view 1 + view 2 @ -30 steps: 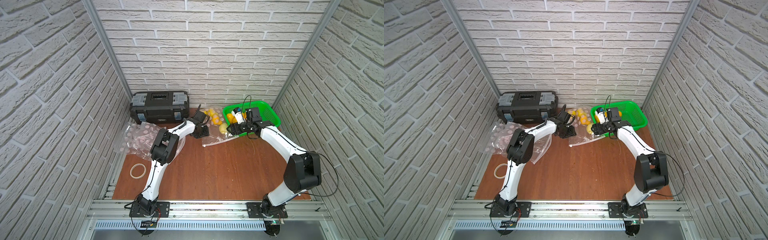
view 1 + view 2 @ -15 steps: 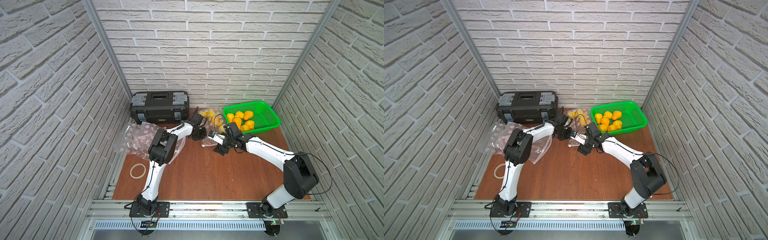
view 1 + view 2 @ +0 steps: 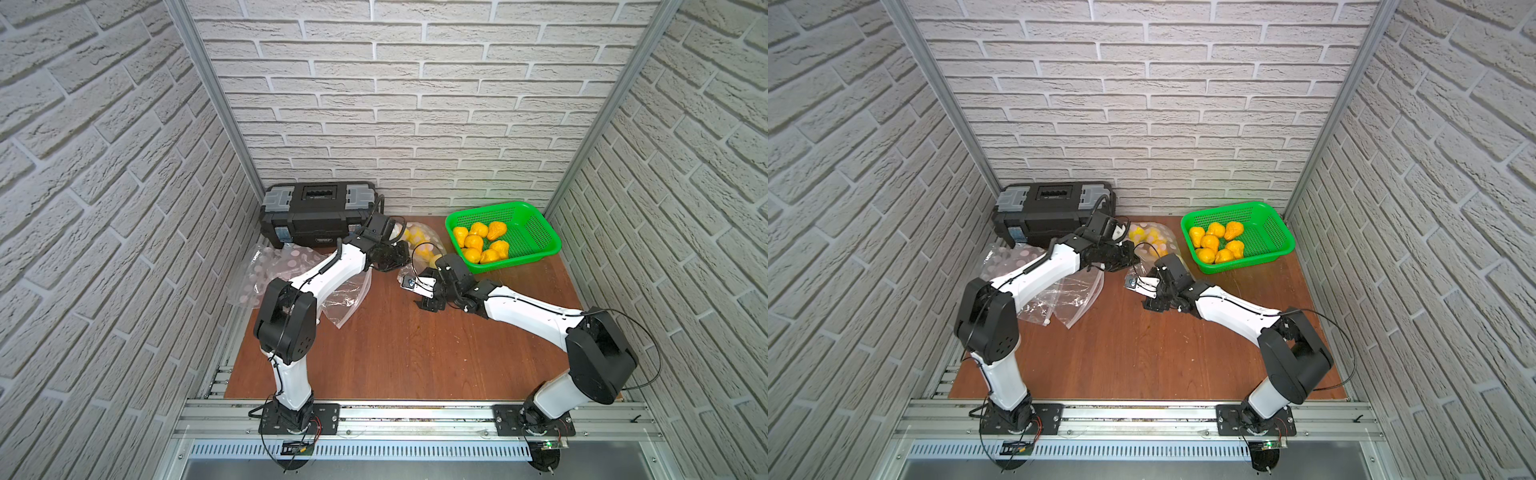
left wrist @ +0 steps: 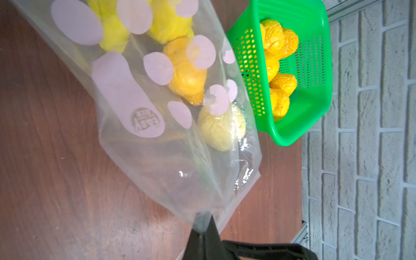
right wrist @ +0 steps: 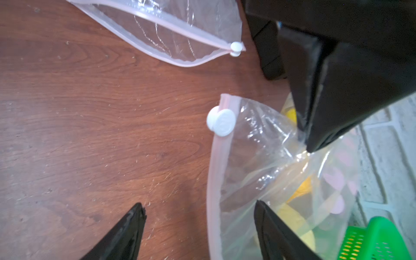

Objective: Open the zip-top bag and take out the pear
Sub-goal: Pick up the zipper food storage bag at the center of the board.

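The brown wooden table (image 3: 415, 353) carries everything, and in both top views the black toolbox (image 3: 318, 216) stands at its far edge against the brick wall. To the right of it is the green basket (image 3: 530, 232) with several orange-yellow pears (image 3: 478, 243) inside. On the left side, under the left arm, lie some empty bags (image 3: 274, 270), flat and crumpled. The zip-top bag (image 4: 157, 157), clear with pale pink dots, lies between the toolbox and the basket, just beside the basket. The left gripper (image 4: 203, 221) has its fingers pressed together on a fold of this bag's plastic near the mouth, and the film is pulled up a little where it is pinched. The right gripper (image 5: 198, 208) is spread wide and has hold of nothing; one finger is above the bare table, the other above the bag, with the pink zip strip between them. Several pears are inside the bag, and a pale yellow pear (image 4: 221, 128) lies nearest to the mouth, with an orange one behind it. The white slider (image 5: 221, 121) sits near one end of the zip strip; I cannot tell if the strip is sealed along its whole length.
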`<state>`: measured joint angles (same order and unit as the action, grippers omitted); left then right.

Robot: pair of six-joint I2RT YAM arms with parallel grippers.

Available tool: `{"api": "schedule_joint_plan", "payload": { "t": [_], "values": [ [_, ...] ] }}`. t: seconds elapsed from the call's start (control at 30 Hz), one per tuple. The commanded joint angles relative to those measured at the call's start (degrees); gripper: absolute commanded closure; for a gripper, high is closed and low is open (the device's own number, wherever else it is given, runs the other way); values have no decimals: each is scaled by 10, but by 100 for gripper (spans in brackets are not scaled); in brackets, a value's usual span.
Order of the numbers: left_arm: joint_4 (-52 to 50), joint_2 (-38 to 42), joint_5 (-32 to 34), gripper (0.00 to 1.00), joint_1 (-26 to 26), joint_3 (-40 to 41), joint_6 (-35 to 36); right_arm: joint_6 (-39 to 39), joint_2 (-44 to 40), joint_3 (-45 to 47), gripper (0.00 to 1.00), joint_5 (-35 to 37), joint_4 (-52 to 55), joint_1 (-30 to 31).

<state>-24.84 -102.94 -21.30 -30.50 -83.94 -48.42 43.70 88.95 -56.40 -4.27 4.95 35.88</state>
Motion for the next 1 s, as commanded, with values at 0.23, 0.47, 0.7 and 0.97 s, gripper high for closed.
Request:
{"api": "schedule_joint_plan", "payload": {
  "t": [0.23, 0.47, 0.7, 0.97],
  "values": [
    [45, 100, -27, 100, -3, 61, -68, 4, -77, 35, 23, 12, -77, 17],
    [76, 149, -12, 100, -18, 67, -116, -35, -114, 87, 12, 43, -151, 65],
    [51, 196, 20, 100, -38, 85, -122, -47, -152, 100, 44, 105, -187, 77],
    [58, 251, 49, 100, -38, 130, -118, -42, -225, 45, 91, 68, -34, 78]
  ]
}}
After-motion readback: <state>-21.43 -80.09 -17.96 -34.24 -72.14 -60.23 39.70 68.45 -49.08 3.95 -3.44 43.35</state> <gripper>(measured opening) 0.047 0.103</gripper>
